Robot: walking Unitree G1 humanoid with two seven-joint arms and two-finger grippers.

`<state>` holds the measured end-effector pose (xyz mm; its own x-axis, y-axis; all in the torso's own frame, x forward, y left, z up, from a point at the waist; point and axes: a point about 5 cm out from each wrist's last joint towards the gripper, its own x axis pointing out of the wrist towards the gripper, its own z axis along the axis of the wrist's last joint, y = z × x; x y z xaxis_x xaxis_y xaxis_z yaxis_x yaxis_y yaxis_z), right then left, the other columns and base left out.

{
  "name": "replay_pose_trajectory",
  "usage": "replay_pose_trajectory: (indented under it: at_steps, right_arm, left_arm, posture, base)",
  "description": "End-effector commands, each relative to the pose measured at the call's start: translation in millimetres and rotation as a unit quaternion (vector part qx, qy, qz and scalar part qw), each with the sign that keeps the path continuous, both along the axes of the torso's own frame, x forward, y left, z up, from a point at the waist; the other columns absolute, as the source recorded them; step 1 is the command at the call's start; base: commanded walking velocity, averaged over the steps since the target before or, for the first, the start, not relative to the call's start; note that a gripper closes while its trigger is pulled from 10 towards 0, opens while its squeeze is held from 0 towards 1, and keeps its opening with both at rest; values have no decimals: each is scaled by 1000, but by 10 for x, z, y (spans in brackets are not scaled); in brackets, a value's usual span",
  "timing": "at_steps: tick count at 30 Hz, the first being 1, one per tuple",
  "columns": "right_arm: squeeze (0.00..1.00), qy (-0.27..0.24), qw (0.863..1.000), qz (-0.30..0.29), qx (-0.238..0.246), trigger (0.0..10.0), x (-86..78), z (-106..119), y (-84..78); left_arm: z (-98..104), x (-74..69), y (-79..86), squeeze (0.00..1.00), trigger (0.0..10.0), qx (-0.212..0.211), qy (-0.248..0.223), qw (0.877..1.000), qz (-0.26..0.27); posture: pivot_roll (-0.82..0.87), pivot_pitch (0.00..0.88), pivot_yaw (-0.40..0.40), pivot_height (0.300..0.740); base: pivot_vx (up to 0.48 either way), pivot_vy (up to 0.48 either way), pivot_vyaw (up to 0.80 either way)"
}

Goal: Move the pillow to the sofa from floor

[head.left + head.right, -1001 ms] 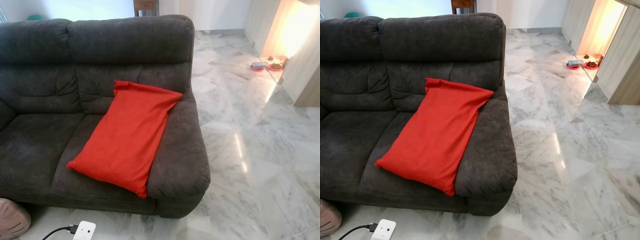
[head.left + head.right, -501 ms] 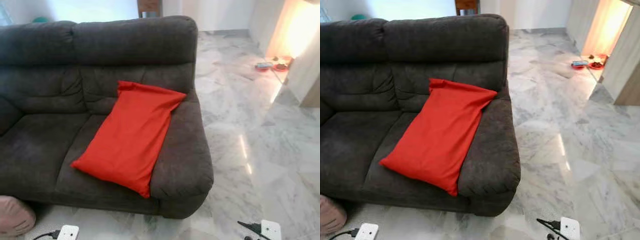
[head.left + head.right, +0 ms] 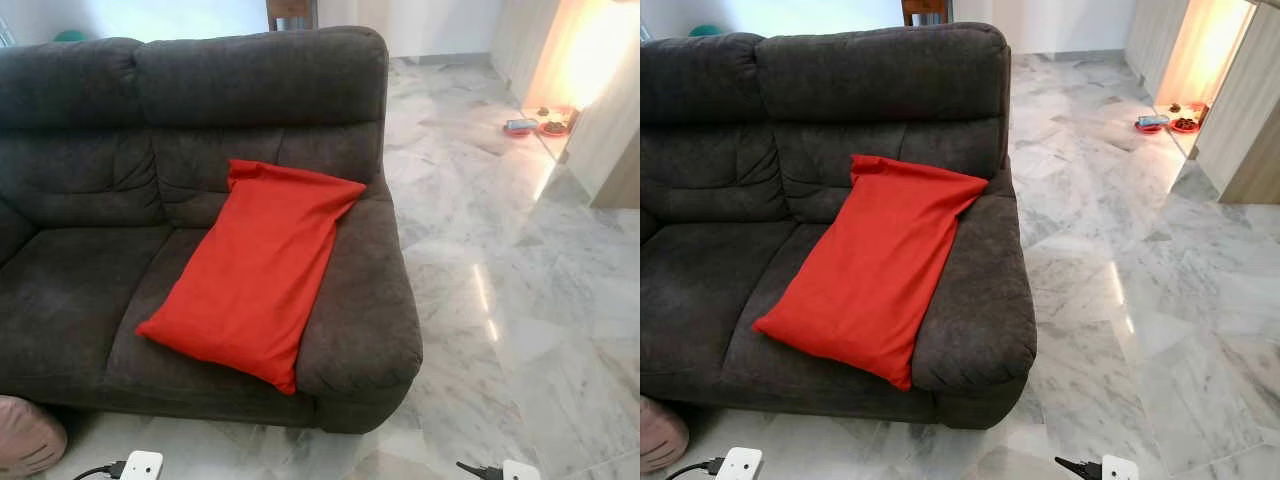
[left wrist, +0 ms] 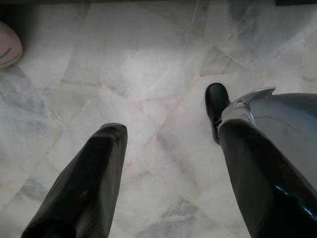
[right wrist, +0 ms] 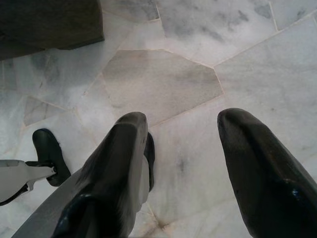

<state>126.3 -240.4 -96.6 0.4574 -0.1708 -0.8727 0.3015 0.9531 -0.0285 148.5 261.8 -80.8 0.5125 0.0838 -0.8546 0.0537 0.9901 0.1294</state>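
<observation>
A red pillow point(image 3: 255, 270) lies on the right seat of the dark grey sofa point(image 3: 70, 270), its upper end leaning against the backrest and the right armrest point(image 3: 365, 300). Both arms hang low over the marble floor. My left gripper point(image 4: 168, 148) is open, with nothing between its black fingers point(image 4: 94, 183). Open too and holding nothing, my right gripper point(image 5: 183, 134) points down at the floor near the sofa's corner point(image 5: 49, 22).
A pink cushion point(image 3: 28, 437) lies on the floor at the sofa's front left. Marble floor point(image 3: 500, 280) stretches to the right, with red bowls point(image 3: 535, 126) by a lit doorway. My feet point(image 4: 216, 101) stand on the tiles. White wrist parts with cables point(image 3: 738, 463) show at the bottom edge.
The camera has swayed slightly; the pillow and sofa stay put. My white wrist parts have shifted along the bottom edge, the right one coming into view.
</observation>
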Motion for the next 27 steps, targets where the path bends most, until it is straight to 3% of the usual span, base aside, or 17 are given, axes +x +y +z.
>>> replay_pose_trajectory:
  at_steps: [1,5,27]
  right_arm:
    - [0,-3,1000,2,2,10000,19,-6,52]
    - [0,-3,1000,0,3,10000,16,-9,59]
    - [0,1,1000,6,4,10000,7,-16,74]
  left_arm:
    - [4,-14,35,0,10000,3,4,1000,6]
    - [3,-18,35,0,10000,1,4,1000,10]
    - [6,-31,63,0,10000,9,9,1000,3]
  posture:
    - [-52,0,43,740]
    - [-51,0,42,740]
    - [-52,0,51,740]
  base:
    - [0,0,0]
    - [0,0,0]
    - [0,396,0]
